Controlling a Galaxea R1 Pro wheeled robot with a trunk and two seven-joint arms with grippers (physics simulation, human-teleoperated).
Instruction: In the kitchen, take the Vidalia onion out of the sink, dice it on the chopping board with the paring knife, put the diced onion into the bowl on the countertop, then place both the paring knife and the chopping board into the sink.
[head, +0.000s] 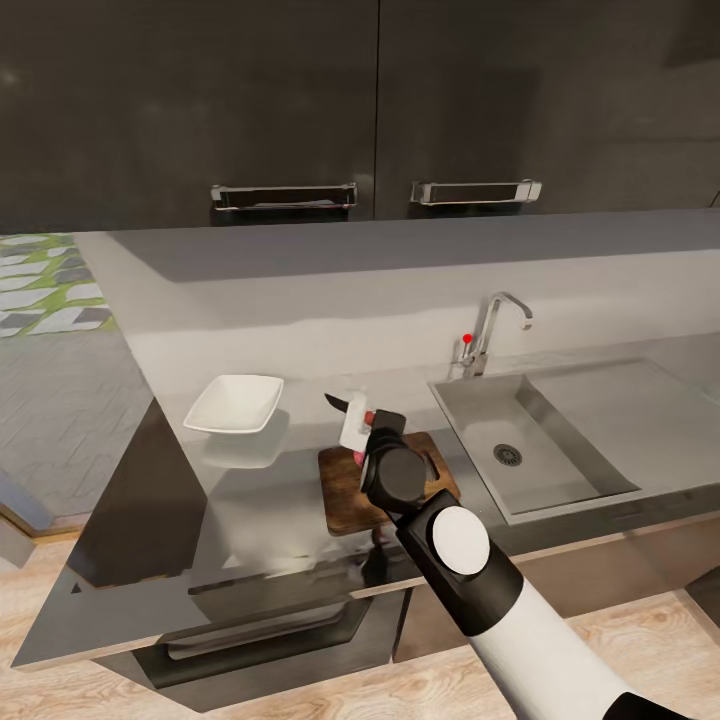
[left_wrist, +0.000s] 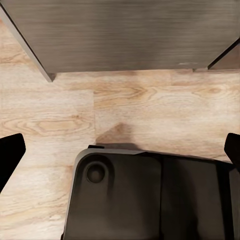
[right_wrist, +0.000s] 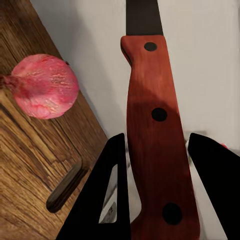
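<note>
The right gripper (right_wrist: 156, 165) is clamped on the red-orange handle of the paring knife (right_wrist: 155, 120), whose long axis runs straight out between the fingers, with the dark blade pointing away. The whole Vidalia onion (right_wrist: 44, 86) rests uncut on the chopping board (right_wrist: 30, 165), just beside the knife, off to the handle's side. The board lies on the countertop (head: 290, 350), between the white bowl (head: 234, 403) and the sink (head: 560, 440). The left gripper (left_wrist: 120, 150) hangs spread wide above wooden floor.

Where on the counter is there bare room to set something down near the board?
Bare glossy grey countertop lies between the white squarish bowl and the dark wooden chopping board; the steel sink basin is empty too. The board is crowded: the right pincer holds the red-handled paring knife beside the pinkish-red onion.
</note>
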